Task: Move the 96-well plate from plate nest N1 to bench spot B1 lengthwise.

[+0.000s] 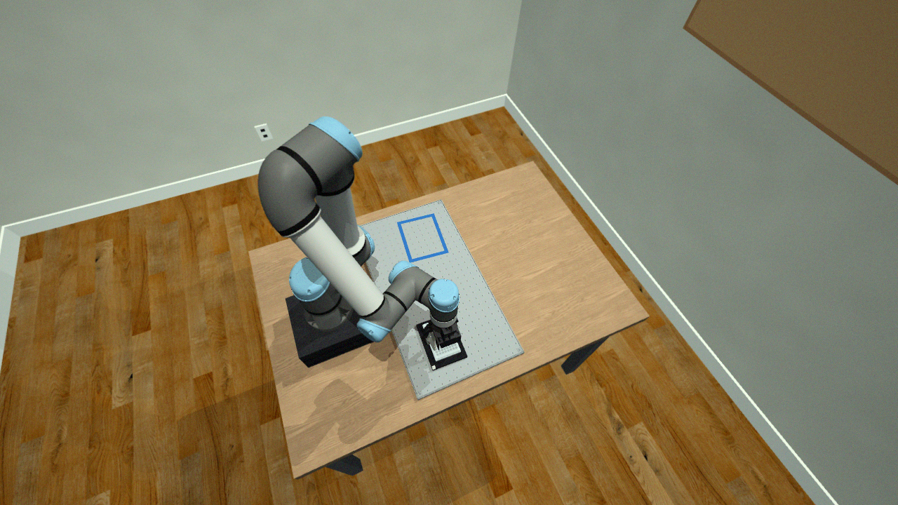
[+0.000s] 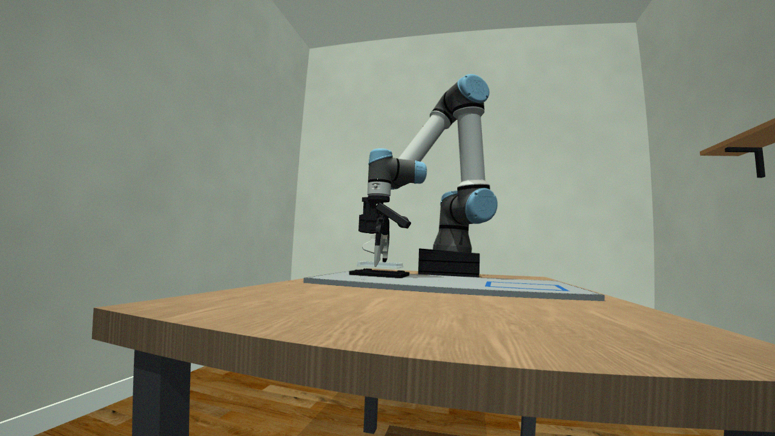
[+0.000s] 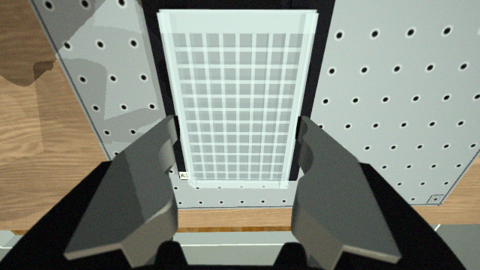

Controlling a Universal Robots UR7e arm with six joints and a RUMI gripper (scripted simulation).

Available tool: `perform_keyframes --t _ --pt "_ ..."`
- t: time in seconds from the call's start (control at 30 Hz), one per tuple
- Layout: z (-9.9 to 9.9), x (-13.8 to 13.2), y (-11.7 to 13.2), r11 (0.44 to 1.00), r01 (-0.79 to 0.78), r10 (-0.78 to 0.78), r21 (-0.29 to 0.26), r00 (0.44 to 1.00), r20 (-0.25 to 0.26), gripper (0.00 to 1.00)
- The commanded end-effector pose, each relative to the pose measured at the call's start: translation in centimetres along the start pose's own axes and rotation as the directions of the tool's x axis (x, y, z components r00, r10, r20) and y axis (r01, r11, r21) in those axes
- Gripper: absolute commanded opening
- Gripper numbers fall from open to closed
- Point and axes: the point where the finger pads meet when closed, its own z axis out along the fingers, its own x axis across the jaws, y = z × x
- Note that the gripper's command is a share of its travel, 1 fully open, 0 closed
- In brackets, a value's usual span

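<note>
The clear 96-well plate is clamped by its long sides between my two grey fingers. My gripper is shut on it and holds it level, a little above the black plate nest N1. In the wrist view the nest shows as a dark frame behind the plate. From above, the gripper covers part of the plate. The blue taped outline B1 lies empty at the far end of the grey baseplate; it also shows in the side view.
The grey perforated baseplate lies on a wooden table. The arm's black base stands beside the baseplate, left of the path between nest and outline. A wall shelf hangs far to the right.
</note>
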Motion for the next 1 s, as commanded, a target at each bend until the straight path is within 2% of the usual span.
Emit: perform_keyframes --t 0.0,0.97 --pt "-0.7 0.0 0.0 1.0 0.0 0.0 -0.001 1.0 -0.001 0.0" --pt "-5.2 0.0 0.0 1.0 0.0 0.0 -0.001 1.0 -0.001 0.0"
